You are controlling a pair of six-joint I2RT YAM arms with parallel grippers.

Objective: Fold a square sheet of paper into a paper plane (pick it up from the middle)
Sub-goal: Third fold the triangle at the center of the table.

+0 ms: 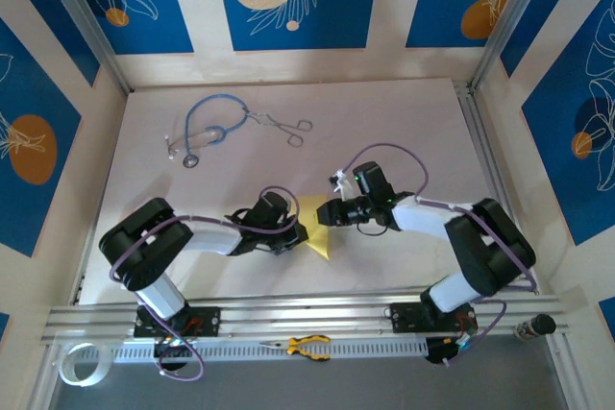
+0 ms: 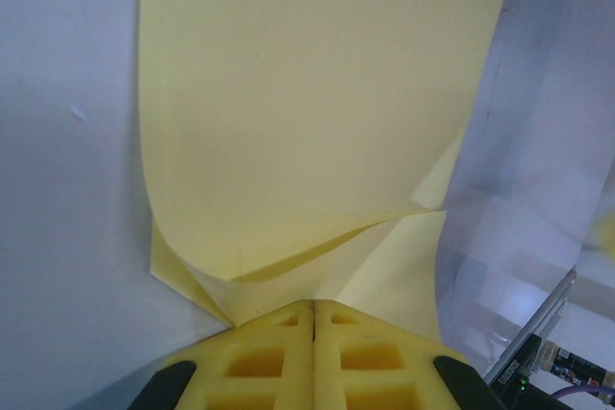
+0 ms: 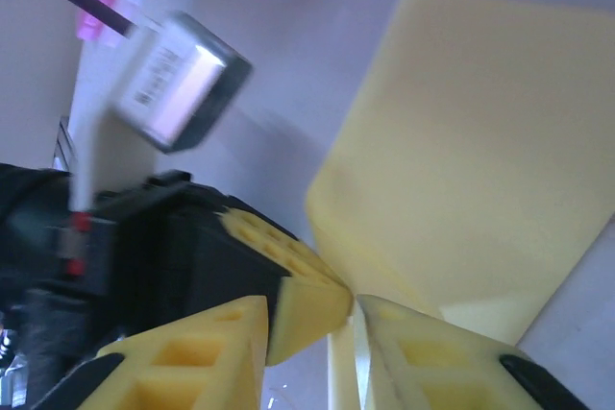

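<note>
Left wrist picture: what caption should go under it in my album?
Left gripper, jaws shut, pinching the folded pale-yellow paper sheet over the white table.

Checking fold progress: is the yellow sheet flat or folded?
Folded: the sheet lies doubled over itself, pinched in the shut left claw.

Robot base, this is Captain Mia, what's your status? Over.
Left gripper shut on the sheet of paper. Right gripper slightly open at its edge. Stethoscope and forceps lie far off.

The square sheet of paper (image 2: 317,93) is thin, matt, smooth — creased near the left gripper (image 2: 314,312), whose fingers (image 2: 259,362) are matt yellow plastic.
</note>
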